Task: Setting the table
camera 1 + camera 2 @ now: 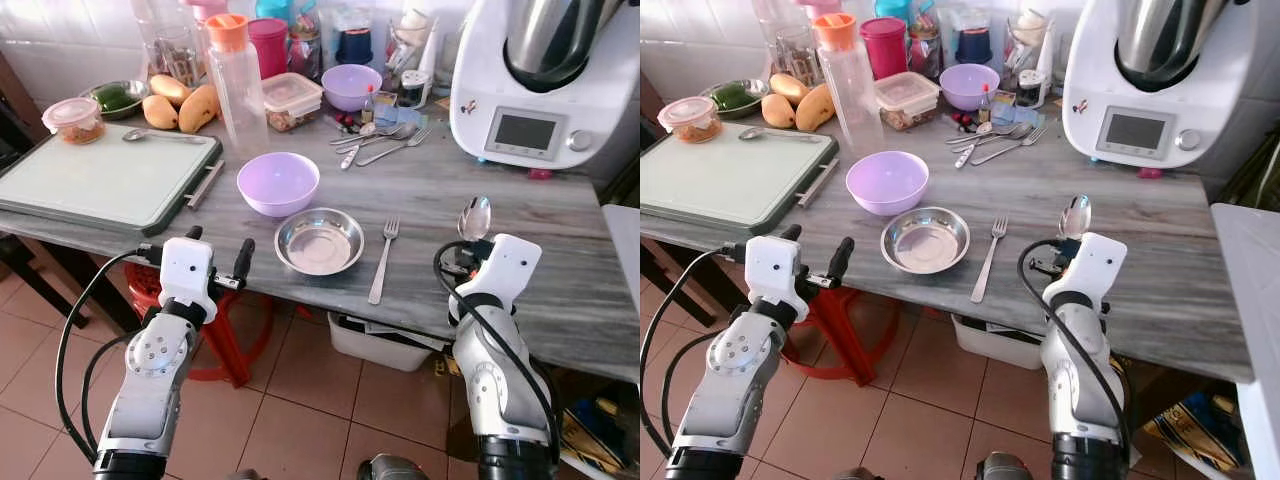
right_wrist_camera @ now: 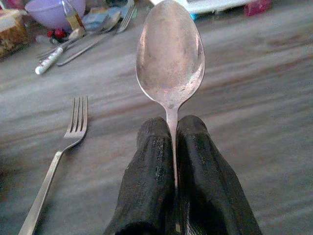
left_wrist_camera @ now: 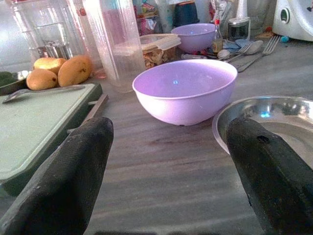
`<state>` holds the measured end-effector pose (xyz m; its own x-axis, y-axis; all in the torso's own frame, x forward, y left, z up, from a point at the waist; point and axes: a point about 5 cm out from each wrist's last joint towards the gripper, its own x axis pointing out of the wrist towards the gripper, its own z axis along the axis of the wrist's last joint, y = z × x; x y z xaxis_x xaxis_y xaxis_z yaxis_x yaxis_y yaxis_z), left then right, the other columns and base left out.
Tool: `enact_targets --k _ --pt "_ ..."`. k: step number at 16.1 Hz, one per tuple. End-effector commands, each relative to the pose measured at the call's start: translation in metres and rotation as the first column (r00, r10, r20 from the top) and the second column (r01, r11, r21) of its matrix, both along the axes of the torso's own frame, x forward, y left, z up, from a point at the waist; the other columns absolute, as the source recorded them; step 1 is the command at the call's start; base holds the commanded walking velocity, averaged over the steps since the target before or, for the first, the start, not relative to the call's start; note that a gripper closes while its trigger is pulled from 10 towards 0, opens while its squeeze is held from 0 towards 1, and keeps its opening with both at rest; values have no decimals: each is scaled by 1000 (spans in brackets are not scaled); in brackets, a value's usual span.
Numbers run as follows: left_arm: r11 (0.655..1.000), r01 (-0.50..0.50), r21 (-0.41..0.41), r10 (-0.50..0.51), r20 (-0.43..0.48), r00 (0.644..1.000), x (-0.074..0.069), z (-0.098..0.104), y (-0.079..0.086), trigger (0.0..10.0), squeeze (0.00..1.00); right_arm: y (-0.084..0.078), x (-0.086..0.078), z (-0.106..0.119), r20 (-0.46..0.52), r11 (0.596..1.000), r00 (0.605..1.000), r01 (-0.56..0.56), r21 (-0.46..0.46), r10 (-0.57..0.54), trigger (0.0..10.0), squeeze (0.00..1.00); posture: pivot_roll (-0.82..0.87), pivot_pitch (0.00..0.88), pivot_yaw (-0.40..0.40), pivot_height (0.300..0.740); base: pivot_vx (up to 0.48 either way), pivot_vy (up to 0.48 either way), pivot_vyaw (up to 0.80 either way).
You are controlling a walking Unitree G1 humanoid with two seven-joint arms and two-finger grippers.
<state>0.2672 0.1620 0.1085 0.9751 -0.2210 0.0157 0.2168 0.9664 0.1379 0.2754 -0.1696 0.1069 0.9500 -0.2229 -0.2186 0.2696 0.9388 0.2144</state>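
The jaws of the right gripper [image 2: 172,147] are pressed together on the thin neck of a spoon [image 2: 169,58], whose bowl is held pointing up and forward past the fingertips, above the grey wood-grain table [image 1: 520,215]. The jaws of the left gripper [image 1: 220,262] are spread wide apart with nothing between them, and the gripper is held level at the near table edge. The steel dish [image 1: 319,241] is taken as the landmark: it is set near the front edge of the table, and the left gripper is seen just to its left, off the edge. A lilac bowl [image 1: 278,183] is placed just behind the dish, slightly to its left. A fork [image 1: 383,258] is laid just to the right of the dish, tines pointing away from the robot. The held spoon is found further right of the dish, beyond the fork, over the front part of the table. Well behind the dish, loose cutlery [image 1: 380,144] is piled beside a second lilac bowl [image 1: 351,86]. A green cutting board [image 1: 100,180] is set well to the left of the dish, and a white kitchen machine [image 1: 545,85] stands far behind and to its right.
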Motion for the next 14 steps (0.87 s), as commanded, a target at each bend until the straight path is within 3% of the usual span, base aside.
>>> enact_targets --k 1,6,10,14 --pt "1000 6 6 -6 -6 1000 -2 2 3 10000 0 7 4 0 -15 998 1000 5 60 -4 10000 0 -15 0 41 740 0 0 0" --pt "1000 18 6 -17 -27 999 -6 1 3 10000 0 21 13 -4 -80 980 997 8 200 8 10000 0 -6 0 36 740 0 0 0" --pt "1000 29 -3 -29 -30 999 -5 2 -1 10000 0 42 13 -7 -135 974 987 -56 218 87 10000 0 -8 0 32 740 0 0 0" --pt "999 41 -13 -41 -32 999 -3 1 -5 10000 0 40 8 -14 -208 976 975 -26 216 72 10000 0 -14 0 26 740 0 0 0"
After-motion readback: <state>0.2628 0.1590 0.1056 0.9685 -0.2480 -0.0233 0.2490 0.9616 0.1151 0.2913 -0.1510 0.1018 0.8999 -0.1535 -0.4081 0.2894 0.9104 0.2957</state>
